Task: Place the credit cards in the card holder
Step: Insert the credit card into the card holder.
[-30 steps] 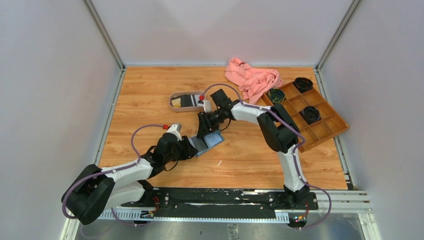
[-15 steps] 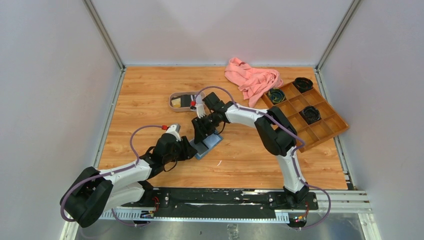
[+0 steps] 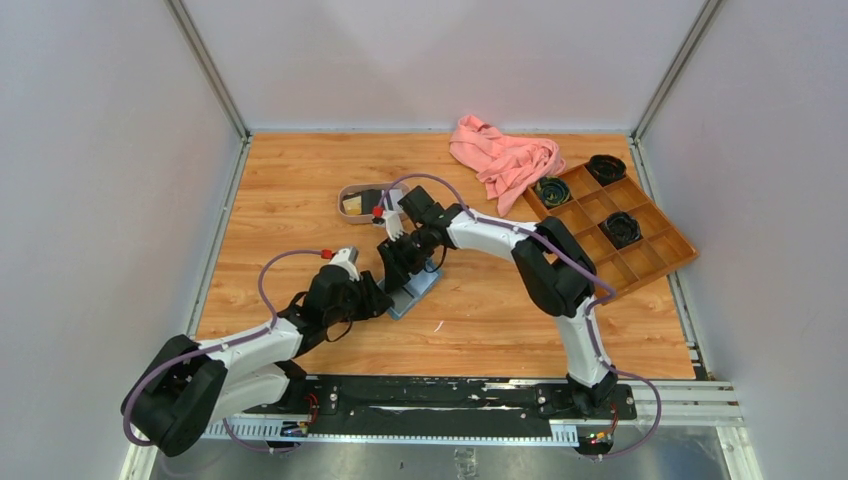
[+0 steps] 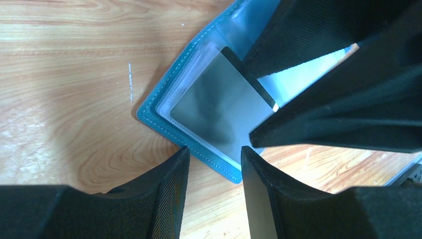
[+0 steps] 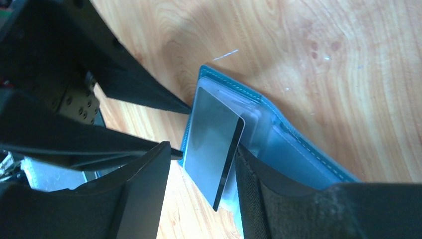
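While the left pincer (image 4: 214, 149) sits low over the wooden table (image 3: 280, 200), its jaws stand partly apart and grip nothing. Just ahead of its tips lies the teal card holder (image 5: 298, 152), opened flat; whether the tips touch its near edge I cannot tell. A grey credit card (image 4: 219, 109) with a dark stripe lies aslant on the holder's pale inside, with the end nearer the right pincer lifted. The right pincer (image 5: 203, 148) faces the left one from the opposite side and is partly open, with that card loose between its fingers. Beyond the right pincer, farther from the arm bases, an oval tray (image 3: 340, 203) holds a tan card (image 3: 352, 206) and a black card (image 3: 375, 203). Well off to the right pincer's right lie a crumpled pink cloth (image 3: 505, 160) and a brown compartmented wooden box (image 3: 650, 250) with dark round things (image 3: 620, 228) in three cells.
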Controlling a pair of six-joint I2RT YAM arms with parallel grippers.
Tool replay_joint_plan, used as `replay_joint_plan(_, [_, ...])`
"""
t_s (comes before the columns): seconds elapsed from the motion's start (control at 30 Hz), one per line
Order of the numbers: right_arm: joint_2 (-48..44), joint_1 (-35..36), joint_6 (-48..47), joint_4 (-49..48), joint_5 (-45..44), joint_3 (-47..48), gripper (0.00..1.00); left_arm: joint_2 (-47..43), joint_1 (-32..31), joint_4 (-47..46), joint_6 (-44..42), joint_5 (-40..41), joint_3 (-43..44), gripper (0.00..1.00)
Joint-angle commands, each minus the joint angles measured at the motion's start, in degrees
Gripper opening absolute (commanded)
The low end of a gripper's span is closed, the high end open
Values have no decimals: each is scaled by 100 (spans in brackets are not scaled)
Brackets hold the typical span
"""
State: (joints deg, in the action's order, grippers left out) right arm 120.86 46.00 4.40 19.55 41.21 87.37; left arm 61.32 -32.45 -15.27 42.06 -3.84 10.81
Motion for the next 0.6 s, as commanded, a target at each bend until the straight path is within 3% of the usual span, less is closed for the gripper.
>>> replay_joint_plan(0.0, [-291,-122,-394,311,879,89,56,-71,193,313,-198,13,-138,49])
replay_joint_plan(0.23, [-578,-524,-1437,719,1253,95,69,-365,449,323,-340,-391,-162,52])
replay_joint_plan(0.57, [-986,-1260,-1948,770,1716,-167,66,-660,975,584,-584,-929,203,53])
